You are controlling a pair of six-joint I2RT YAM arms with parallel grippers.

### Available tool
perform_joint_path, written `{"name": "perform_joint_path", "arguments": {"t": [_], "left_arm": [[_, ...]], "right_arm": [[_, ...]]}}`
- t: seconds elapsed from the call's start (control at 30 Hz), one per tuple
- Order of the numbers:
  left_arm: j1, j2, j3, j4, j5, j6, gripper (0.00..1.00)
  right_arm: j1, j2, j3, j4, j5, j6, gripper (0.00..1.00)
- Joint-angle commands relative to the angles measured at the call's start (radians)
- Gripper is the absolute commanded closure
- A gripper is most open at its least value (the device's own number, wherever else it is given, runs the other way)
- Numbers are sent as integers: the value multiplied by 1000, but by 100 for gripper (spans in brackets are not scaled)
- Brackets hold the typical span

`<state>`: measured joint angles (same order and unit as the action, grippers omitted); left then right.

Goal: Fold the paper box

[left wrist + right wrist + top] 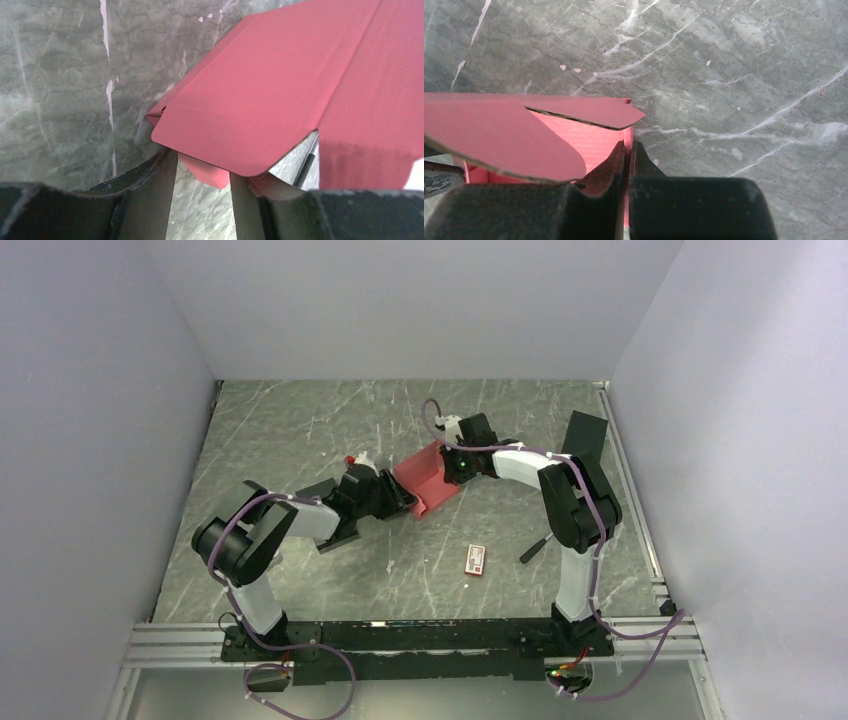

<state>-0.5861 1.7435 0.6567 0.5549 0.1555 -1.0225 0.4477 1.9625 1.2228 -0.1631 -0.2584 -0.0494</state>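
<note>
The paper box is red-pink cardboard, half formed, lying mid-table between the two arms. In the left wrist view its wide creased panel fills the upper right and overhangs my fingertips. My left gripper is open, with a small rounded flap tip hanging into the gap and bare table showing below it. In the top view the left gripper sits at the box's near-left edge. My right gripper is shut on an upright wall of the paper box, at the box's far-right side.
A red-and-white printed packet lies on the table nearer the arm bases. A thin black stick rests beside the right arm. A larger black box stands at the far right, against the wall. Grey walls close three sides.
</note>
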Motion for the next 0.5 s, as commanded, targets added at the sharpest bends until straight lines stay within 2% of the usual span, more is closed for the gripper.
{"name": "perform_joint_path", "arguments": {"t": [0.0, 0.17, 0.37, 0.47], "left_arm": [[-22, -8, 68, -169, -55, -37, 53], [-55, 0, 123, -309, -115, -53, 54], [-90, 16, 177, -404, -180, -61, 70], [-98, 30, 195, -413, -194, -56, 73]], "right_arm": [[22, 33, 1, -62, -19, 6, 100], [23, 32, 1, -62, -20, 6, 100], [23, 29, 1, -62, -22, 8, 100], [23, 26, 2, -62, -22, 8, 100]]}}
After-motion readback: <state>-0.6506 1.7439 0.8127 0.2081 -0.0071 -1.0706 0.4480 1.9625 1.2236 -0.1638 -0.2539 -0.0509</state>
